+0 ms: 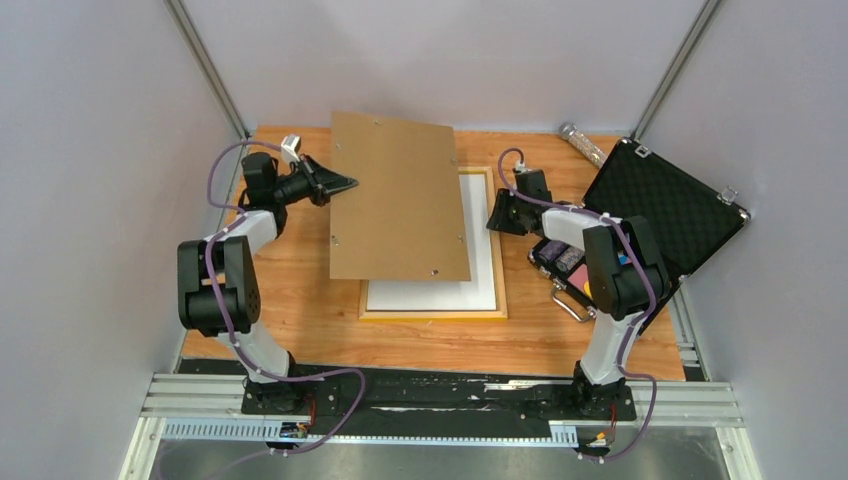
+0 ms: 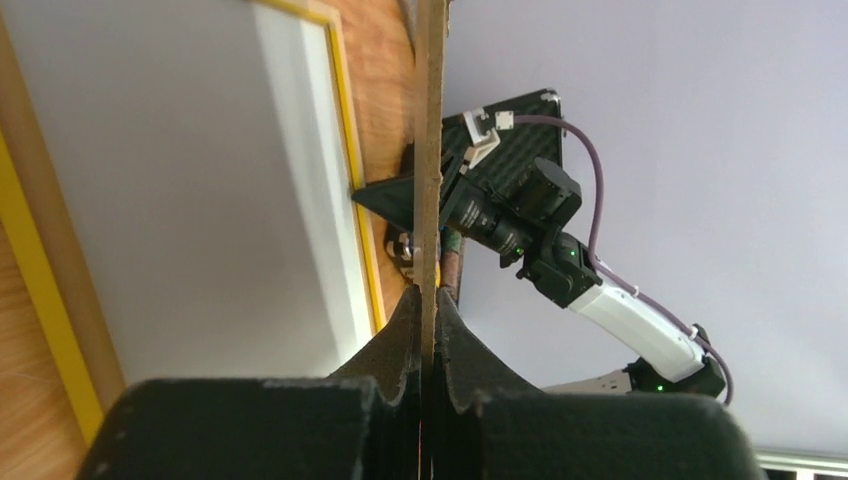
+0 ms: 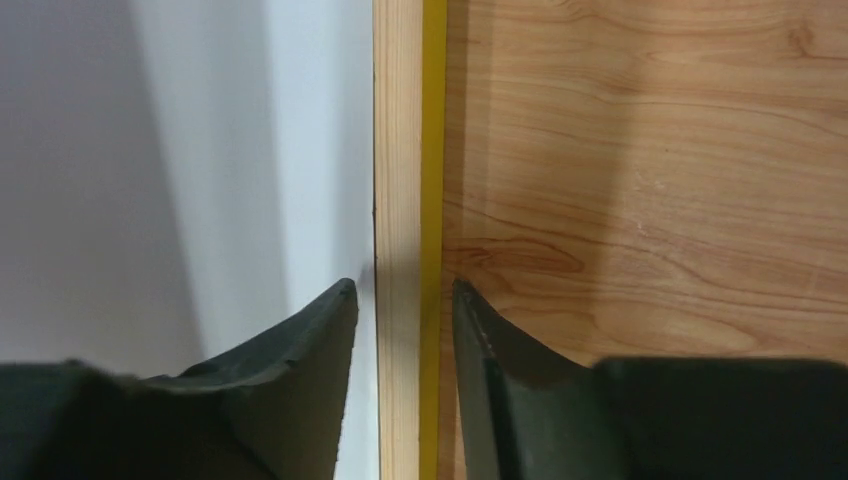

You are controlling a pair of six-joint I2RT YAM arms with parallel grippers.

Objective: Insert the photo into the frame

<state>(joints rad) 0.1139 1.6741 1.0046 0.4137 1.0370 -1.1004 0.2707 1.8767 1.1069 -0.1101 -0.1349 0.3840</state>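
Frame [image 1: 432,316] lies flat on the counter [image 1: 300,320], and what looks like the photo [image 1: 482,250], white back up, fills its opening; no sunset side shows. Right gripper [image 3: 400,290] straddles the frame's right rail, jaws apart, not pinching. Left gripper [image 1: 345,184] is clamped on the brown backing board [image 1: 400,195], held above the frame. Left to do, by my read: lower that board and fasten it.

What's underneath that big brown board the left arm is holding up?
The yellow frame lies flat beneath the brown board, a white sheet inside it. The board hides their left and far parts.
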